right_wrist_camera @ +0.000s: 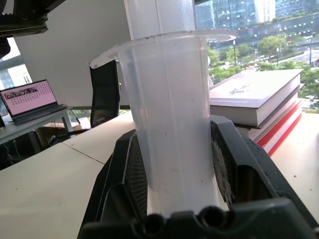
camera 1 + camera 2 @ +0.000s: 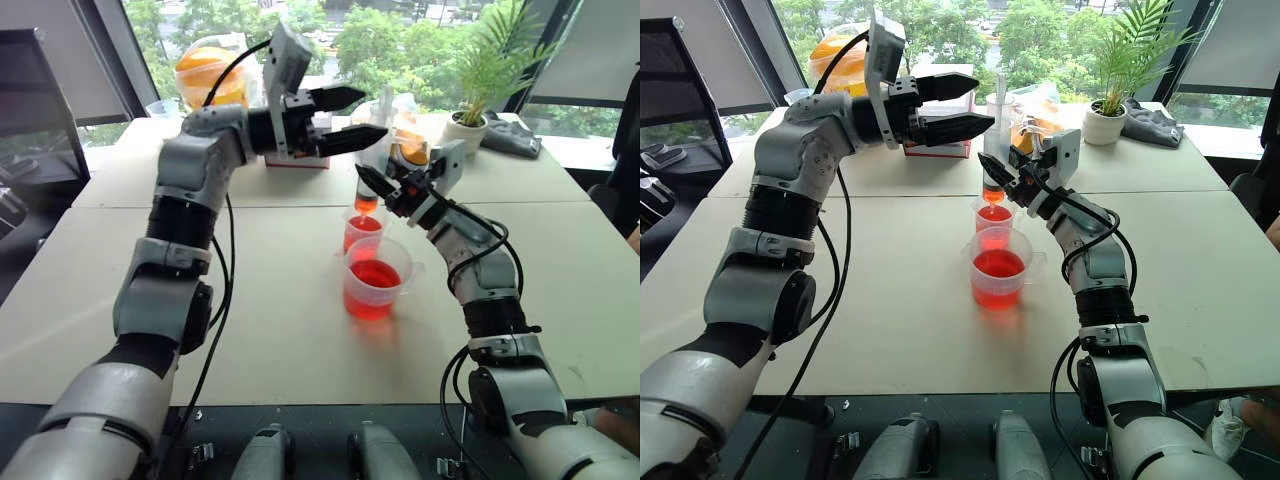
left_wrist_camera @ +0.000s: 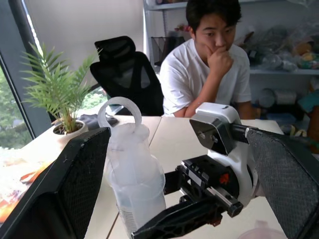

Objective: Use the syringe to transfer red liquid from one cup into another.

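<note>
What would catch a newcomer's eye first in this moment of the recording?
The syringe stands upright mid-table in the right gripper, its nozzle over the small red-tinted cup. Just in front of that cup sits the wider handled cup with bright red liquid. The left gripper hangs beside the plunger top, jaws wide open.

no lettering on any thing here can be read.

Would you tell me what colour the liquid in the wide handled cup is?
Red, translucent. The liquid in the handled cup shows best in the right eye view.
</note>
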Controlling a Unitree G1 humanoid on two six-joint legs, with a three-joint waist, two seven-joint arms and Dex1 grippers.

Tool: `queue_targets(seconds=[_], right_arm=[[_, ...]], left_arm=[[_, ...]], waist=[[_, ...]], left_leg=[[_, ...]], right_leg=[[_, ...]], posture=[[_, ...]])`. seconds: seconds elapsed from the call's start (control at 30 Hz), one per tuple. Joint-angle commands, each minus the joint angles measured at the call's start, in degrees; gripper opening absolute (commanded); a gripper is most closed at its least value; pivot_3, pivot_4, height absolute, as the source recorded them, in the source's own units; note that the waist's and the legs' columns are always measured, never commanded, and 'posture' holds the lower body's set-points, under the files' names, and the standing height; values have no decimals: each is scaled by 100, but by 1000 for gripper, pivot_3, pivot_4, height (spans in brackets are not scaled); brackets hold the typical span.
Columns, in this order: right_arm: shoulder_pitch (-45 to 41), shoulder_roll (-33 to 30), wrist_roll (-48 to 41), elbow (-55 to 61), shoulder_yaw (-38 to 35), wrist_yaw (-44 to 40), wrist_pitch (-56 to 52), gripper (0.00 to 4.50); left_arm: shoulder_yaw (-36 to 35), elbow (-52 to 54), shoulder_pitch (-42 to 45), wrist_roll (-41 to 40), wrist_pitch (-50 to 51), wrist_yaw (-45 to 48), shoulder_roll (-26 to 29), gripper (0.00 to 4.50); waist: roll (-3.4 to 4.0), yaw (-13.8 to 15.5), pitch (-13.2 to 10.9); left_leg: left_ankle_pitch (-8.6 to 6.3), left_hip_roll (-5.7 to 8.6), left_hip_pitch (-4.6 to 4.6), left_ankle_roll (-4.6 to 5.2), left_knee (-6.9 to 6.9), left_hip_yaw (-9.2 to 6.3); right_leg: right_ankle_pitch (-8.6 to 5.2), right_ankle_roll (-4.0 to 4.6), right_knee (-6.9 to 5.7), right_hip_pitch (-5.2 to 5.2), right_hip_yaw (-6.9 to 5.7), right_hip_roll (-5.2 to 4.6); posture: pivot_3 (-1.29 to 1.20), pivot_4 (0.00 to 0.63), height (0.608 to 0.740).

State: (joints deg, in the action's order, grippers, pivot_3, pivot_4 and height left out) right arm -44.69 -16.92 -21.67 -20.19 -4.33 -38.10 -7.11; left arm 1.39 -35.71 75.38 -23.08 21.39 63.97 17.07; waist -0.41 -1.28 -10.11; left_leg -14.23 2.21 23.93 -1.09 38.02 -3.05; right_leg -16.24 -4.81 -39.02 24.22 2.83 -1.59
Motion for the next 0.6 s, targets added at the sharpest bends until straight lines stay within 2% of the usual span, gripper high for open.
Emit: queue_targets(seconds=[0.03,0.33,0.43,0.6], right_arm=[[-26,31,9,246,-63,9,118,1452],[34,55,61,372,-43,22,84,1452],[41,44,77,395,-39,24,68,1452],[48,40,100,426,-45,20,51,1452]], left_arm=[[-68,-483,367,174,-372,19,-85,4471],[-53,-1215,712,347,-492,304,-440,4471],[-52,-1358,791,407,-488,317,-547,3641],[-136,-1633,889,494,-572,212,-642,1097]], waist=[[0,-3,0],[0,11,0],[0,11,0],[-1,-3,0]], left_leg=[[0,0,0,0,-1,0],[0,1,5,0,-1,1],[0,1,6,0,-1,1],[0,0,6,0,-1,0]], right_leg=[[0,0,-1,2,0,1],[0,0,0,5,0,1],[0,0,0,6,0,0],[0,0,-1,8,0,2]], posture=[[0,150,740],[0,150,740],[0,150,740],[0,150,740]])
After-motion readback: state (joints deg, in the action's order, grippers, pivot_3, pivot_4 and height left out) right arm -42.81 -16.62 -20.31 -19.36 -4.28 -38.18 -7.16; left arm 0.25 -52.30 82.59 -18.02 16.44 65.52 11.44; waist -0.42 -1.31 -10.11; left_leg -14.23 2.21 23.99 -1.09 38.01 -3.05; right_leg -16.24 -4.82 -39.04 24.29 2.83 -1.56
